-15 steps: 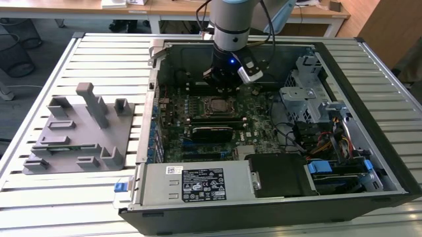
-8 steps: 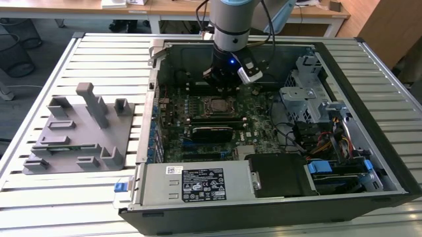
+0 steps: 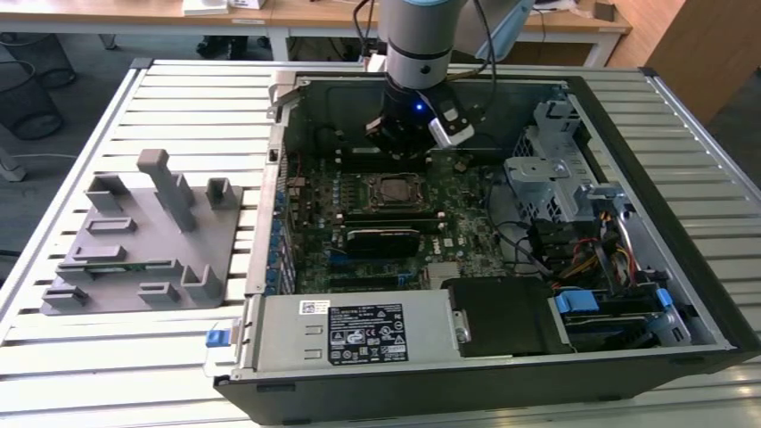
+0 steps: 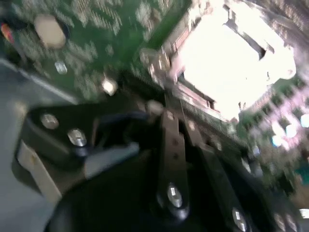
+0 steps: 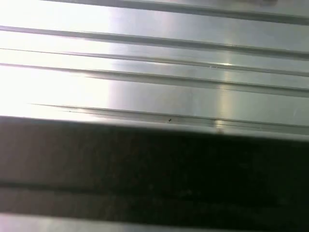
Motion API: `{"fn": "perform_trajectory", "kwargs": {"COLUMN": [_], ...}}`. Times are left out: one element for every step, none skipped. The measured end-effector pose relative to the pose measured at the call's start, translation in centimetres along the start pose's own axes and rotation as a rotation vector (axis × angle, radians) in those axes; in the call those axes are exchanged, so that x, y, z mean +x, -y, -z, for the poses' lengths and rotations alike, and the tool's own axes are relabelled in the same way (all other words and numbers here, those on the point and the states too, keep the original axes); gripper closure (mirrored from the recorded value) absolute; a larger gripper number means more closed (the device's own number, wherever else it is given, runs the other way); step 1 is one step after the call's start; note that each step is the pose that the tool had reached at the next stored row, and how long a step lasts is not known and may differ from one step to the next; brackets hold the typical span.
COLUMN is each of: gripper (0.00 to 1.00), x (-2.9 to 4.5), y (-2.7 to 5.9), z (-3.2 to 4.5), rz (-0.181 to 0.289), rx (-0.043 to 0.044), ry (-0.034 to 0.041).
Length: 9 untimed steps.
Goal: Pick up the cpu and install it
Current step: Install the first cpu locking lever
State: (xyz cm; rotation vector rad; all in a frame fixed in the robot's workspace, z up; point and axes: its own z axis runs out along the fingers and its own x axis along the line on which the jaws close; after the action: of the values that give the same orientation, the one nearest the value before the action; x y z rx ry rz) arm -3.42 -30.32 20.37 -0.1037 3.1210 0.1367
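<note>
**Silvery cpu seated in socket, gripper above it**

Silvery-grey cpu lies flat in the motherboard socket, mid-board inside the open computer case. I see the gripper hanging just above it, toward the case's rear wall. Jaw state: shut, holding nothing. In the second wrist view the socket glares white beyond the dark gripper links. Grey fixture block sits on the slatted table, at the exterior view's left

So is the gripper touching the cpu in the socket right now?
Cannot tell. In the exterior view the gripper hangs above the cpu, but its tips merge with dark parts. In the second wrist view the cpu is washed out by glare, so no gap or contact shows plainly.
</note>
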Motion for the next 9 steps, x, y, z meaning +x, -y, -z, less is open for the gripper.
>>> {"fn": "perform_trajectory", "kwargs": {"gripper": [0.89, 0.89, 0.89, 0.89, 0.89, 0.89, 0.89, 0.89, 0.89], "x": [0.0, 0.0, 0.0, 0.0, 0.01, 0.02, 0.03, 0.03, 0.04], "y": [-0.01, -0.02, -0.02, 0.06, 0.2, 0.34, 0.47, 0.55, 0.59], "z": [0.17, 0.25, 0.25, 0.27, 0.28, 0.29, 0.3, 0.31, 0.31], "rz": [0.0, 0.0, 0.0, 0.0, 0.0, 0.0, 0.0, 0.0, 0.0], "rx": [0.0, 0.0001, -0.0002, 0.0, 0.0, 0.0001, 0.0003, 0.0008, 0.0009], "ry": [-0.0001, -0.0002, 0.0, -0.0001, -0.0002, -0.0001, -0.0001, -0.0003, -0.0003]}}
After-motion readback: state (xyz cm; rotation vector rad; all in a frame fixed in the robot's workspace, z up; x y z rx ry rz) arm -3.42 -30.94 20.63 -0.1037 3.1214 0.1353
